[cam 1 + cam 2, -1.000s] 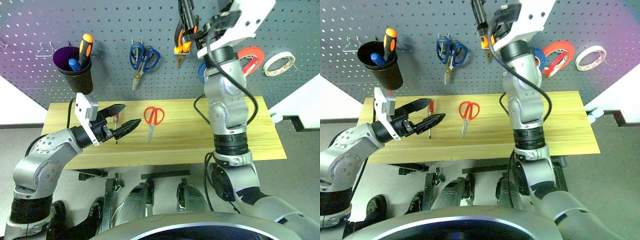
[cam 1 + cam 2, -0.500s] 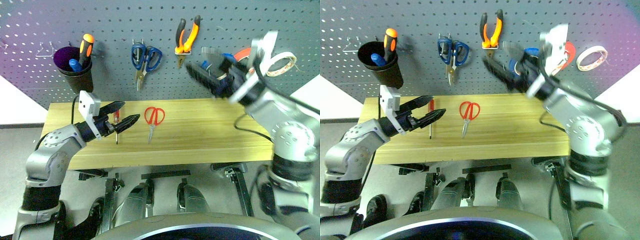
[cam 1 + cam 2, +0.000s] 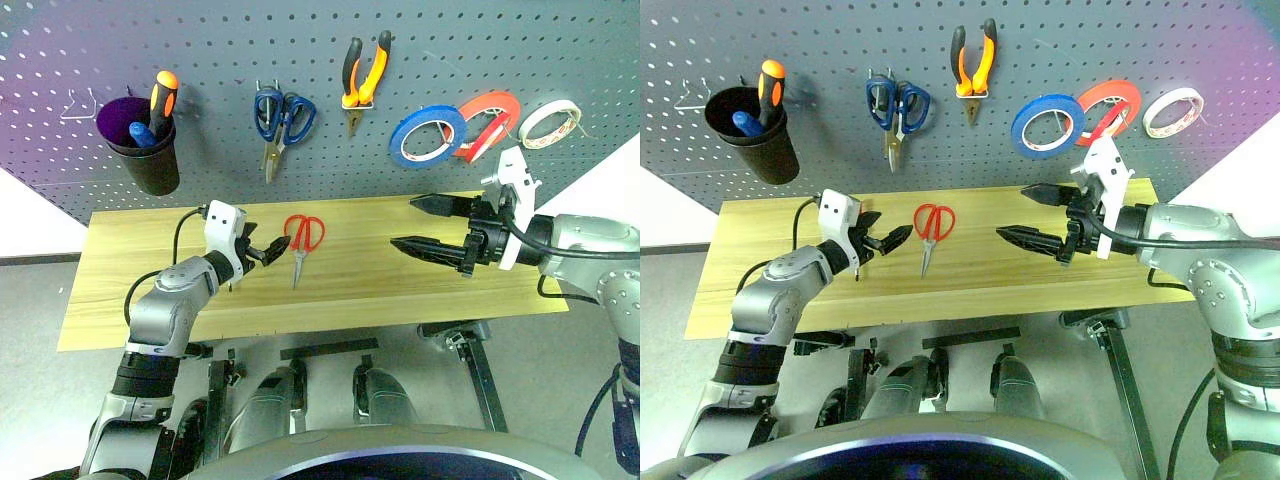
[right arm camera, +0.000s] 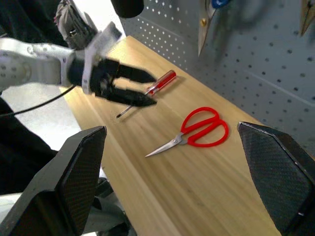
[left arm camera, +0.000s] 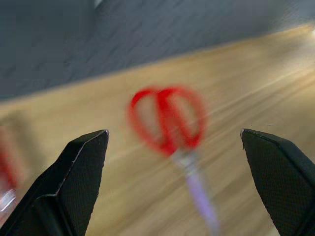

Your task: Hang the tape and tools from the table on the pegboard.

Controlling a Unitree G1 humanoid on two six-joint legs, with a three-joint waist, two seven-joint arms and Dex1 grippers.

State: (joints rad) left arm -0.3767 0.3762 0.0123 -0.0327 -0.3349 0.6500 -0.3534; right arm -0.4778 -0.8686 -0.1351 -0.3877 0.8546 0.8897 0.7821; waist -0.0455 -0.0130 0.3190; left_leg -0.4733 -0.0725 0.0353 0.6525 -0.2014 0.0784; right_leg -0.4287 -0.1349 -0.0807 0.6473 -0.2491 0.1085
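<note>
Red-handled scissors (image 3: 303, 238) lie on the wooden table (image 3: 400, 290), blades toward the front edge. The red-handled screwdriver (image 4: 162, 80) lies just left of them. My left gripper (image 3: 272, 248) stands open low over the screwdriver, pointing at the scissors (image 5: 167, 118). My right gripper (image 3: 405, 223) hovers open and empty above the table's right half, pointing left. On the pegboard (image 3: 200, 40) hang the orange-and-black pliers (image 3: 377, 65) and the red tape (image 3: 497, 99).
Also on the pegboard: a black cup (image 3: 145, 165) holding an orange-and-black screwdriver, blue-handled scissors (image 3: 283, 115), a blue roll (image 3: 396, 140) and a white roll (image 3: 551, 104). Bare wood lies between the scissors and my right gripper.
My right arm has swung down from the pegboard, leaving the pliers on their hook, and now hovers over the table. My left gripper has moved forward and lower, toward the scissors.
</note>
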